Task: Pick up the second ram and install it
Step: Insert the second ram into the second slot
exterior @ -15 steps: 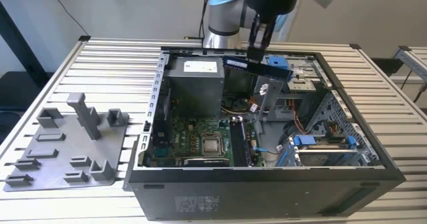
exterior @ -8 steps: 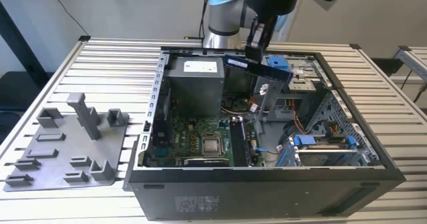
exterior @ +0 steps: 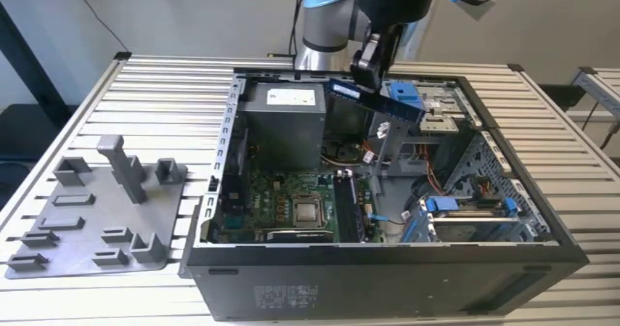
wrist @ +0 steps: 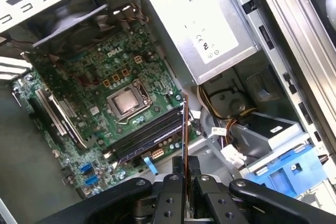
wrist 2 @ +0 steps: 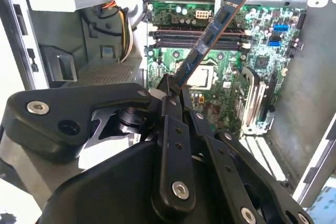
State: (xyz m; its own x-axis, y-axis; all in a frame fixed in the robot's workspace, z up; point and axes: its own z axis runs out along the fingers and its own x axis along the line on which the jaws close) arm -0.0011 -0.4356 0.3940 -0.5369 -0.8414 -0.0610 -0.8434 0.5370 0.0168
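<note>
My gripper hangs over the back of the open computer case and is shut on the second ram, a thin dark board held near its middle and tilted. In the second wrist view the ram slants out from the gripper above the green motherboard. The first wrist view shows the ram edge-on, rising from the gripper over the dark memory slots. Those slots lie well below the ram, beside the processor.
A grey plate with plastic holder blocks lies on the slatted table at the exterior view's left. Inside the case are the grey power supply, blue drive brackets and loose cables.
</note>
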